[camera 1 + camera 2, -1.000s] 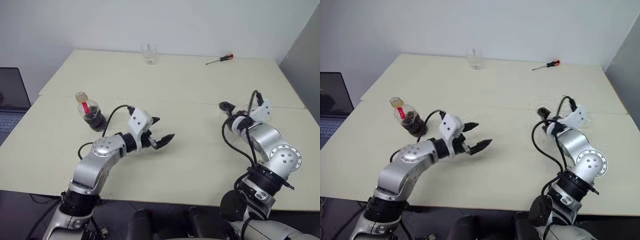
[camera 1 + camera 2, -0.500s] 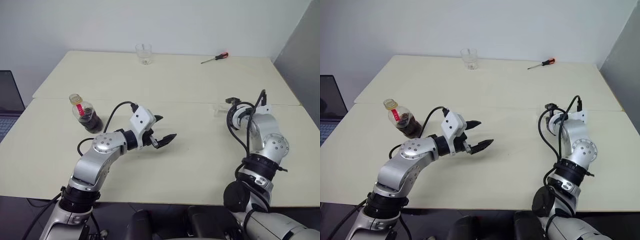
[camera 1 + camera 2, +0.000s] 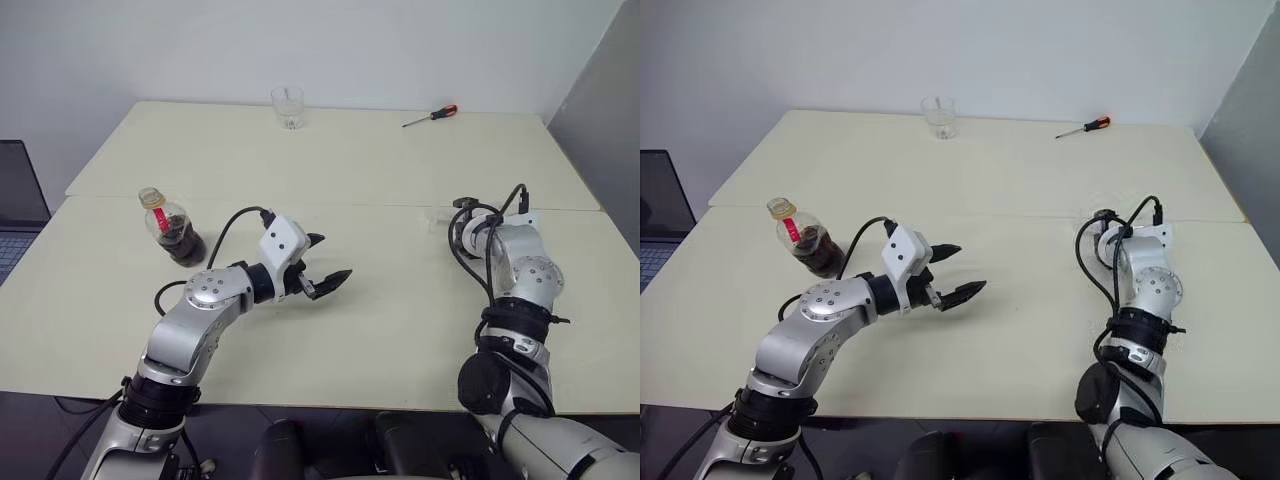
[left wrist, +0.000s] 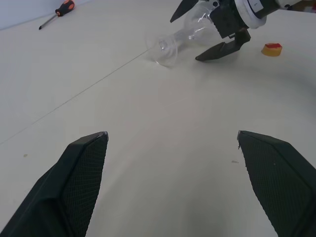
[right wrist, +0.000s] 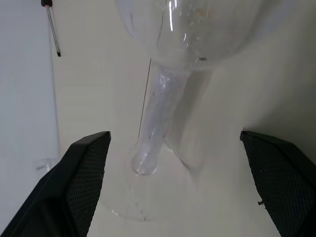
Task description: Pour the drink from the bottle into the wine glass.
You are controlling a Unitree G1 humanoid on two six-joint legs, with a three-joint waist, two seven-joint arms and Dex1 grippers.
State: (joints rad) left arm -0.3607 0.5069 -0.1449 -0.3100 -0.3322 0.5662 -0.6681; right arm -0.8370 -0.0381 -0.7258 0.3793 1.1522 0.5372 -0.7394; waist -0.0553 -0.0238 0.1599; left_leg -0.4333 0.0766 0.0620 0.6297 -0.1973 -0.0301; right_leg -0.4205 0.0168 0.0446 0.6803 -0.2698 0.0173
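Right gripper [image 4: 217, 29] closes in on the tipped wine glass [image 4: 180, 42]

Fingers apart around its stem, no grasp yet; left gripper [image 3: 325, 262] idle, fingers apart; bottle [image 3: 172, 226] at ten o'clock.

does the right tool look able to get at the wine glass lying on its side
Probably yes: the right tool is open right at the wine glass, one finger on either side of its stem, nothing between.

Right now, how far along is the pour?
Done: a yellow cap lies loose on the table, so the bottle looks opened.
In hand: the open right gripper straddles the glass, which lies on its side, not yet gripped.
Left: stand the glass up, take the bottle, pour. The drink is in the bottle, and the left gripper hangs open beside it.
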